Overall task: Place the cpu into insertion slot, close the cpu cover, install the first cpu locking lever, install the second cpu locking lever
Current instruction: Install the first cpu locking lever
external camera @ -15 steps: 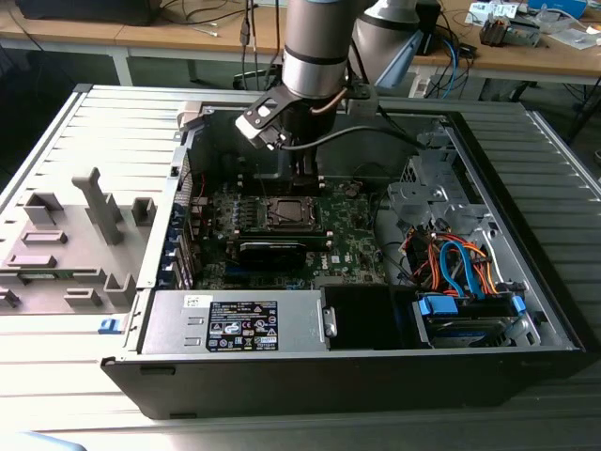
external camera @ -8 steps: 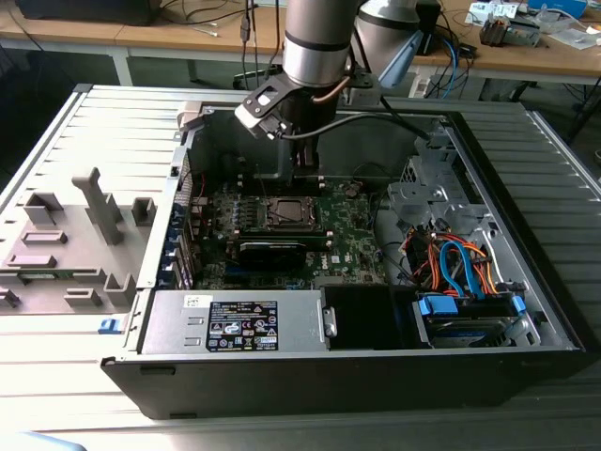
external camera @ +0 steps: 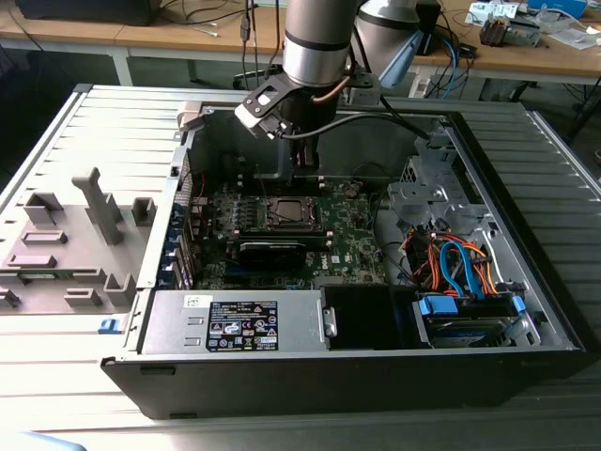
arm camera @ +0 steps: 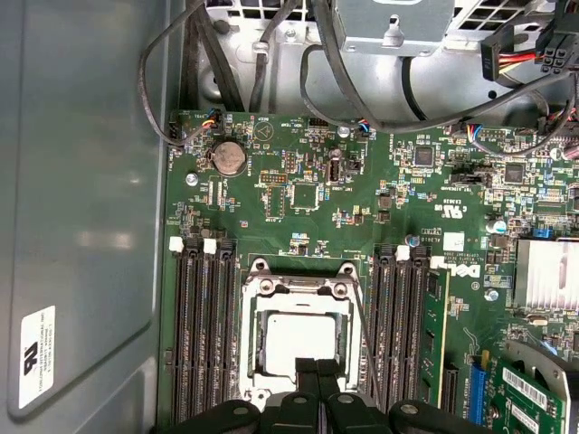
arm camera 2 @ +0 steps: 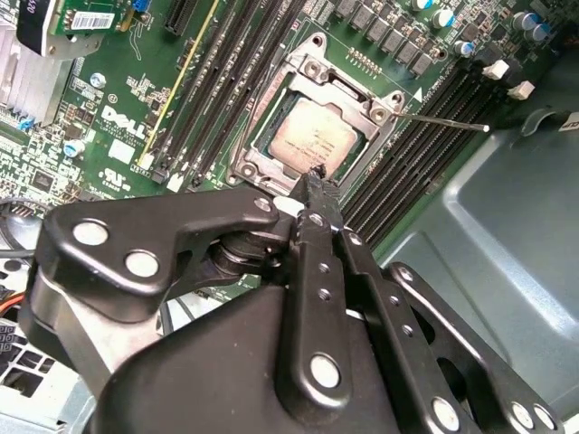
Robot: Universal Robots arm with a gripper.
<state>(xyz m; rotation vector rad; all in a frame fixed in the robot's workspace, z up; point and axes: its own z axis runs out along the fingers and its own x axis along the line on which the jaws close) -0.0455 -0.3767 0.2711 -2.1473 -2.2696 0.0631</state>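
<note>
One cpu [arm camera: 297, 336] flat under cpu cover [arm camera: 298, 289], lever [arm camera: 365, 339] along memory slots [arm camera: 201, 325]

— From where does the exterior view look?

— From high up and off the arm [external camera: 319, 38]. It faces down at a slant into the open computer case [external camera: 376, 371] on the slatted surface [external camera: 94, 329], far enough back that the whole case fits.

— And the wrist cameras?

— Both sit close over the motherboard [arm camera: 298, 217]. The first wrist view faces almost straight down onto it, with the tool [arm camera: 317, 369] just before the lens. The second wrist view sits behind the tool's black linkage and looks along it at a slant, nearer still.

— What do they share?

— The insertion slot [arm camera: 298, 287] holding the cpu [arm camera: 297, 334], with the memory slots [arm camera: 204, 325] on either side. The exterior view shows that same slot small, mid-case.
</note>
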